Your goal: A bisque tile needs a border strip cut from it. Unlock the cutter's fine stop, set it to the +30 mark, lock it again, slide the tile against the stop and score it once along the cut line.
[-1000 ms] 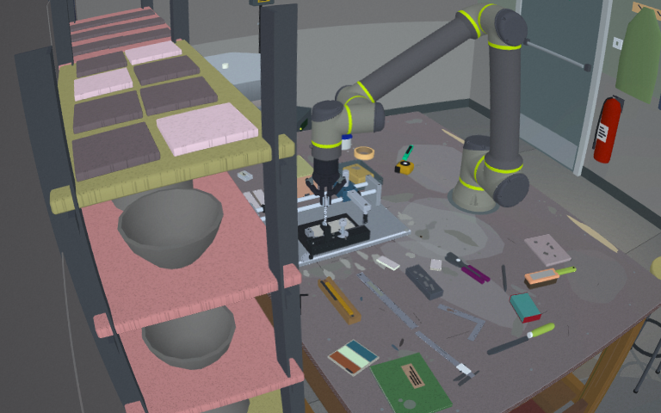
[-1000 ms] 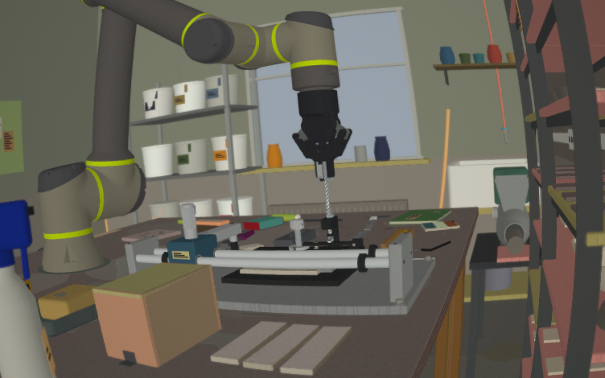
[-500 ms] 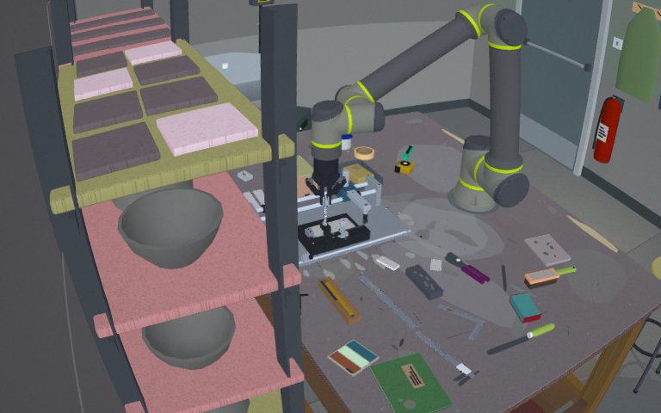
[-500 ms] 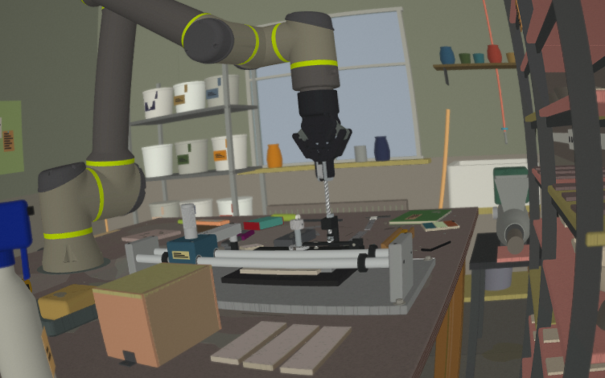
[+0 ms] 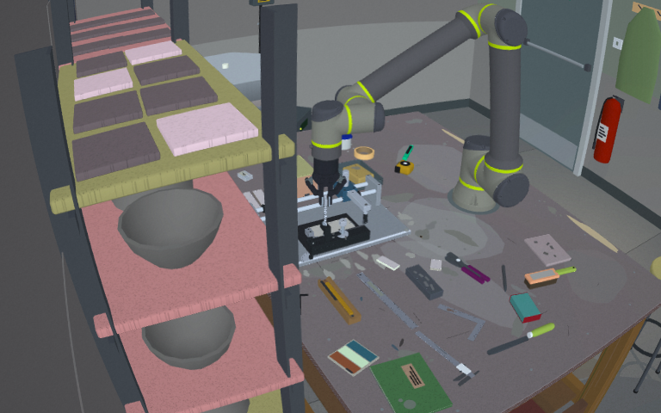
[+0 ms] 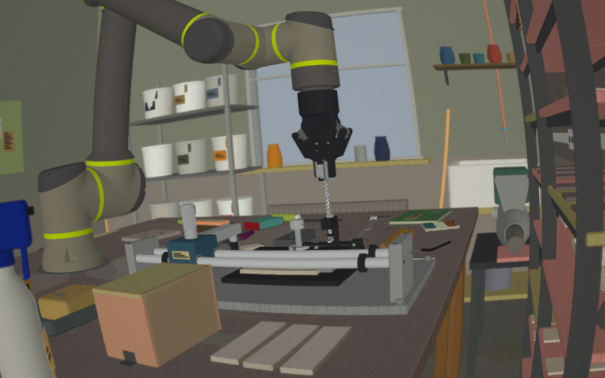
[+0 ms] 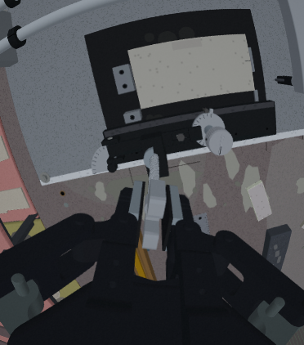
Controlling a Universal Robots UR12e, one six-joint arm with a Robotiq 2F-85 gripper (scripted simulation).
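The bisque tile [image 7: 190, 69] lies flat on the cutter's black bed [image 5: 332, 233], a dark strip of bed showing between it and the black stop bar [image 7: 192, 128] at the bed's table-edge side. A knurled lever [image 6: 327, 197] rises upright from that bar, and a round dial knob [image 7: 218, 139] stands beside it. My gripper [image 7: 154, 204] hangs straight above the lever, its fingers opening around the lever's grey top end. The blue scoring carriage [image 6: 192, 247] sits at the far-left end of the white rails [image 6: 276, 258].
A tan box [image 6: 156, 312] stands beside the cutter near three loose tile strips [image 6: 281, 345]. A tall shelf rack [image 5: 170, 204] with bowls and tiles crowds the cutter's side. Rulers, a green book [image 5: 408, 381] and hand tools litter the table.
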